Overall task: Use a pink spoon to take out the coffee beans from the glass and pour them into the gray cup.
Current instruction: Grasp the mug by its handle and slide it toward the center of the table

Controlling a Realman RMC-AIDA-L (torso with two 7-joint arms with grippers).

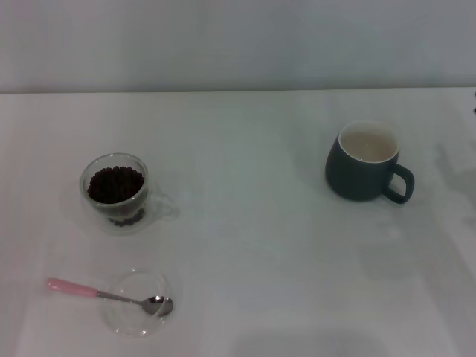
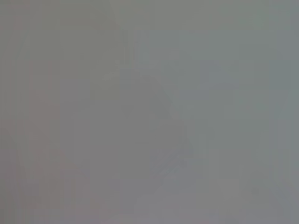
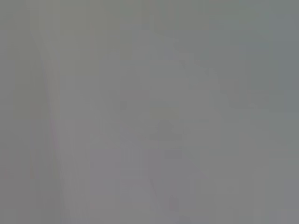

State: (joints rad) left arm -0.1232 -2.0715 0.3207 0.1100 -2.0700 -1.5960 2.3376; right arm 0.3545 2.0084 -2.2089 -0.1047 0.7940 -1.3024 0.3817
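In the head view the glass (image 1: 117,195) stands at the left of the white table, holding a heap of dark coffee beans (image 1: 114,184). In front of it the pink spoon (image 1: 104,294) lies across a flat clear dish (image 1: 140,303), its pink handle pointing left and its silver bowl resting in the dish. The gray cup (image 1: 366,162) stands at the right, cream-white inside, handle turned to the right, with nothing showing inside it. Neither gripper appears in the head view. Both wrist views show only a featureless grey blur.
The white table (image 1: 253,245) spreads wide between the glass and the cup, and its far edge meets a pale wall. A small dark object shows at the table's right edge (image 1: 474,111).
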